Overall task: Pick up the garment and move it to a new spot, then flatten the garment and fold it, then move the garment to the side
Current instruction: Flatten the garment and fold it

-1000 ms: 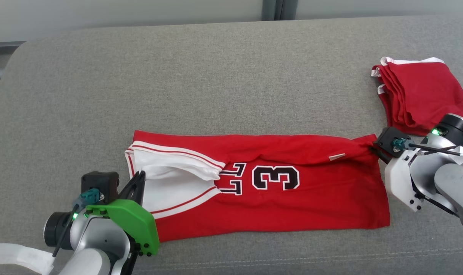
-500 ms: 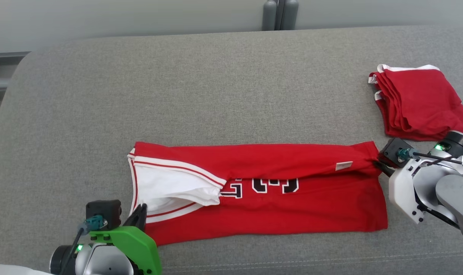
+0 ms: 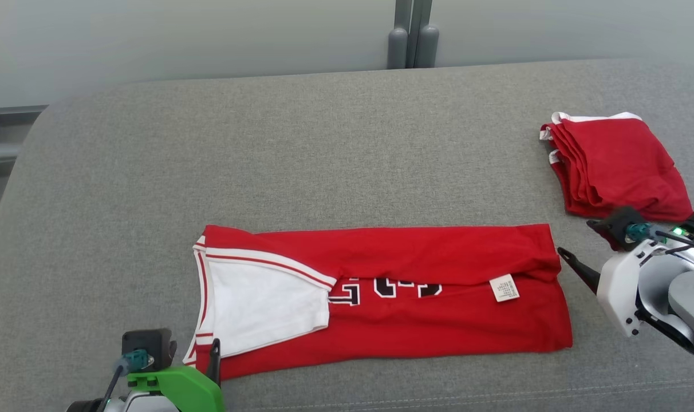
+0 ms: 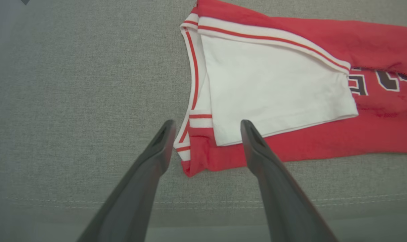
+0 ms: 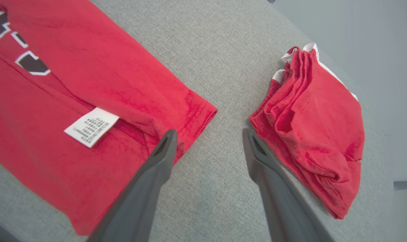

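Left end effector (image 4: 207, 125): fingers spread wide apart, not clamped on anything. The garment (image 3: 438, 320), a red jersey, lies folded lengthwise into a long band on the grey fabric surface (image 3: 301, 149). In the left wrist view its near collar-end corner sits just ahead of and between the two fingertips; contact with the cloth cannot be told. The white inner panel (image 3: 261, 297) lies just beyond those fingertips, with partly covered black numerals (image 3: 381, 286) further along. Right end effector (image 5: 209, 132): fingers also apart, gripping nothing. The hem end of the garment lies just beside its left finger, and the white care label (image 3: 504, 287) lies further that way. A folded stack of red cloth (image 3: 616, 166) lies just off its right finger, apart from the garment.
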